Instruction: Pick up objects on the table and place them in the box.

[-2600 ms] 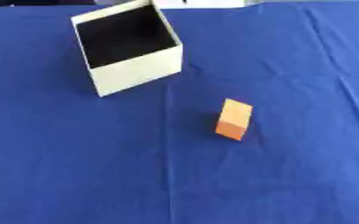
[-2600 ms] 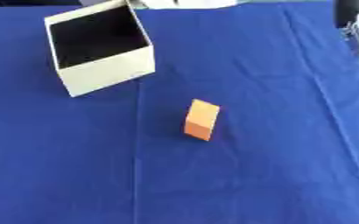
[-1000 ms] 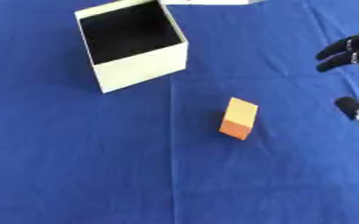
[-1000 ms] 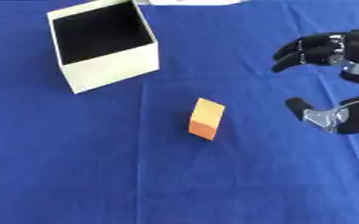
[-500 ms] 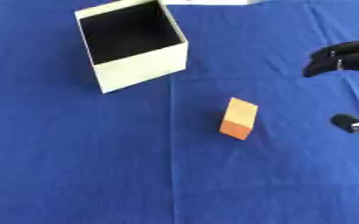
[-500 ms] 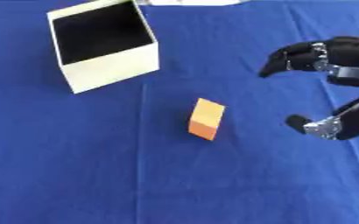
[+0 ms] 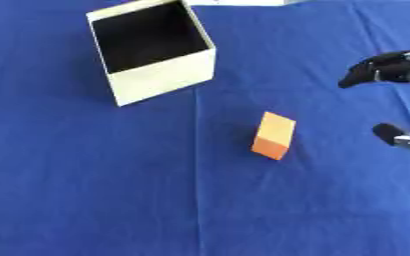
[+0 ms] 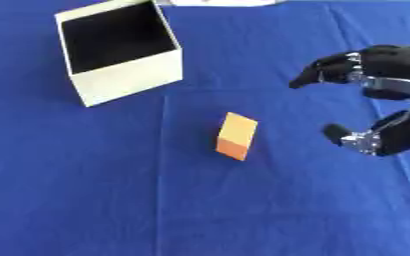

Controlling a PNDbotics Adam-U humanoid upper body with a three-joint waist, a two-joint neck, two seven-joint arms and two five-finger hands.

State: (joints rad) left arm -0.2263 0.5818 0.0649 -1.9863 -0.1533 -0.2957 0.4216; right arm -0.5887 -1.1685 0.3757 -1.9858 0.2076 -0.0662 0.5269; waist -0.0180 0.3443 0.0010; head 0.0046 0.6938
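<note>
Blue cloth (image 7: 86, 190) covers the whole work surface, with faint fold lines running through it. Entering from the right edge, the robot's right hand (image 8: 385, 100) hangs above the cloth with its fingers (image 8: 327, 70) and thumb (image 8: 338, 134) spread wide apart in an open curve, holding nothing; the fingers arch over on the far side and the thumb reaches out on the near side, both tips pointing left. Just to the left of those tips, off the thumb's end and a little nearer than the fingertips, stands an orange block (image 8: 236, 136) on the cloth, tilted slightly, its lighter top face above a darker front face. It is near the hand but not touching it, with bare cloth between them. Well beyond the fingers to the far left sits a cream box (image 7: 160, 77), open at the top, its inside dark, turned at an angle to the cloth's folds. Block and box are well apart.
</note>
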